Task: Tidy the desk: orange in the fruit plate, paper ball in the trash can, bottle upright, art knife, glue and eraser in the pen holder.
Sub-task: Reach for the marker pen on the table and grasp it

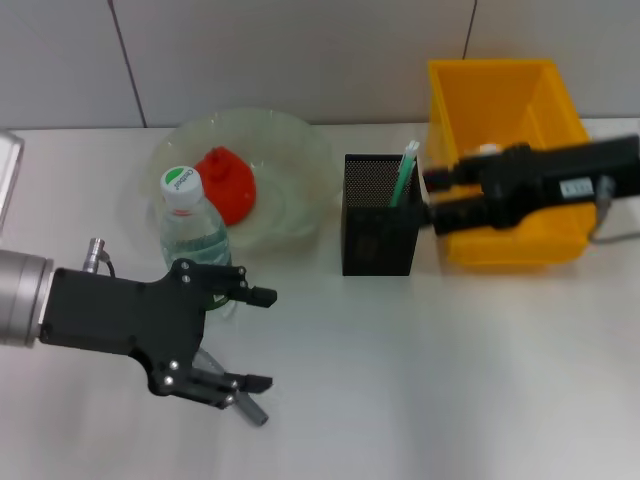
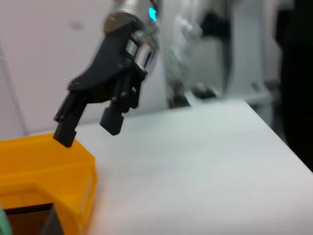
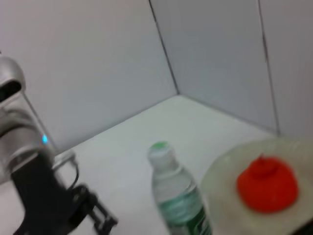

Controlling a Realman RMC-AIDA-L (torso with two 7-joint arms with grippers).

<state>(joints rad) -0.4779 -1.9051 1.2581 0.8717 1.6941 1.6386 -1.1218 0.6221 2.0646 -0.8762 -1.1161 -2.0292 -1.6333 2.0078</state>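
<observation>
Jaws: I read the left gripper as spread wide and grasping nothing, its fingers apart above the white table, just in front of the water bottle; a small grey cylindrical item lies on the table beside its lower finger, and I cannot tell what it is. The right gripper also stands released and empty, its two fingers parted in the left wrist view, poised at the near edge of the yellow bin and just beside the black mesh pen holder. The bottle stands upright with its white-and-green cap uppermost, touching or overlapping the front rim of the clear fruit plate. The orange-red fruit rests inside that plate, behind the bottle. A green-and-white stick-shaped item leans in the pen holder; I cannot identify it further. The pen holder sits between the plate and the bin. The right wrist view shows the bottle and fruit alongside the left arm.
</observation>
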